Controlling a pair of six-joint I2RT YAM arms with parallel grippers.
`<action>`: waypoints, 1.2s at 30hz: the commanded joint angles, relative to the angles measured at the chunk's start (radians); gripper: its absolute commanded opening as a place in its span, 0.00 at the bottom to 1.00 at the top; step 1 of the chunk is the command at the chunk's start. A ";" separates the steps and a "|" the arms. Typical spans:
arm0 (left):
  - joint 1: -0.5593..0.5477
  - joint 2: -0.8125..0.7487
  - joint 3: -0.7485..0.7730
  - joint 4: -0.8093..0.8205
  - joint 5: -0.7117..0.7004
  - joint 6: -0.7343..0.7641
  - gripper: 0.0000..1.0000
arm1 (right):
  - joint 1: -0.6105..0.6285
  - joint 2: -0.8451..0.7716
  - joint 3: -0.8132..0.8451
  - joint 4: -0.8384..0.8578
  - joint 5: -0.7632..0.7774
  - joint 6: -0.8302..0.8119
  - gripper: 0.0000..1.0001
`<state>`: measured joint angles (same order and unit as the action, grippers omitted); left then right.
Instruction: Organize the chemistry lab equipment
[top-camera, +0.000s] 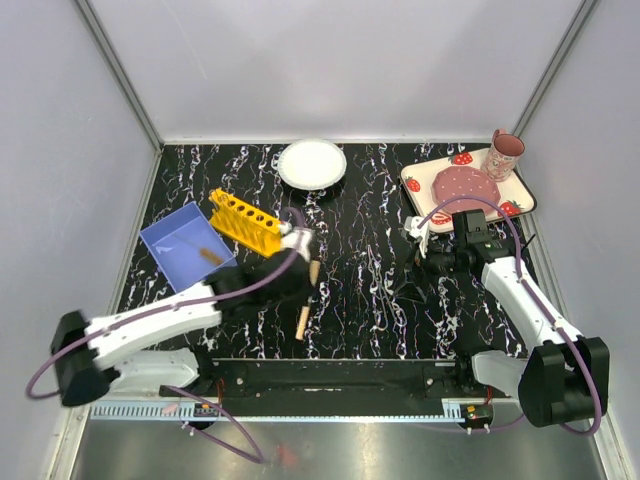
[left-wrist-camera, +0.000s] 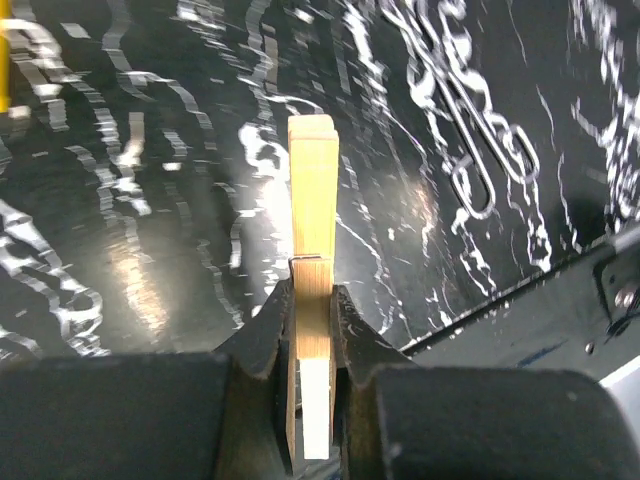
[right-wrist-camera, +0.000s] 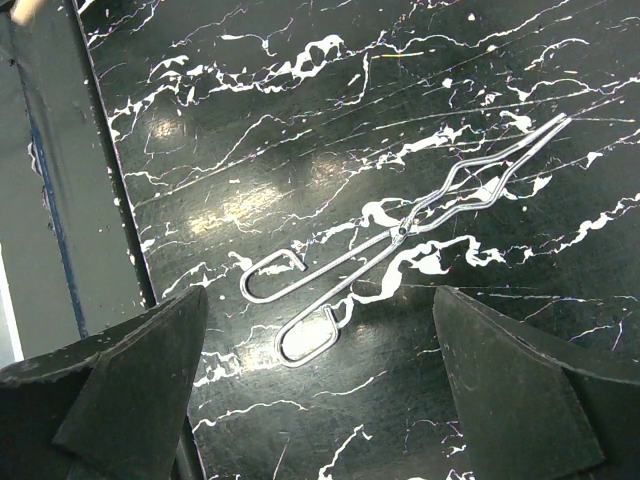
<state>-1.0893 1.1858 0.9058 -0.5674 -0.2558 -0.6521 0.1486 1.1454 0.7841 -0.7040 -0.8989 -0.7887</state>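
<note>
item 1, near, centre-left: pale wooden stick (left-wrist-camera: 313, 190), flat and peg-like, held lengthwise near to far over the black white-veined marble-look table (top-camera: 370, 330). the left gripper (left-wrist-camera: 313, 296) is clamped across the stick's near half, 1 finger on each long side, and the far half juts free beyond the tips. gripping the narrow flanks looks meant to stop the stick twisting on a carry. it is held well off the table.

item 2, near, centre-right: thin silver wire tongs (right-wrist-camera: 400, 232) with 2 loop handles, flat on the table. the right gripper (right-wrist-camera: 320, 298) hovers above, jaws spread wide and empty. the loops lie between the 2 fingers and the working tips point away past them. the wide stance would suit a drop over the handles.

item 3, left, farther: shallow blue plastic tray (top-camera: 165, 243) holding a short brown brush (top-camera: 210, 255). it seems to be the collecting spot for loose pieces. it sits to the far left of the held stick, near but apart.

item 4, just right of the blue tray: yellow rack with round holes (top-camera: 243, 222), close to the left gripper's far side.

item 5, far edge, not lab kit: round white plate (top-camera: 312, 163) at centre; strawberry-printed tray (top-camera: 415, 182) with pink cup (top-camera: 503, 153) at right.
</note>
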 joint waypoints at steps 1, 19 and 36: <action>0.132 -0.286 -0.100 0.009 -0.091 -0.052 0.00 | 0.002 -0.023 -0.003 0.015 -0.001 -0.018 1.00; 0.657 -0.497 -0.047 -0.146 -0.088 0.066 0.00 | 0.002 -0.015 -0.005 0.014 0.003 -0.023 1.00; 1.227 -0.223 -0.032 -0.037 0.233 0.014 0.00 | 0.002 -0.021 -0.008 0.014 0.009 -0.027 1.00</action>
<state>-0.0147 0.8482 0.8211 -0.6746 -0.1398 -0.5819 0.1486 1.1439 0.7792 -0.7033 -0.8982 -0.7971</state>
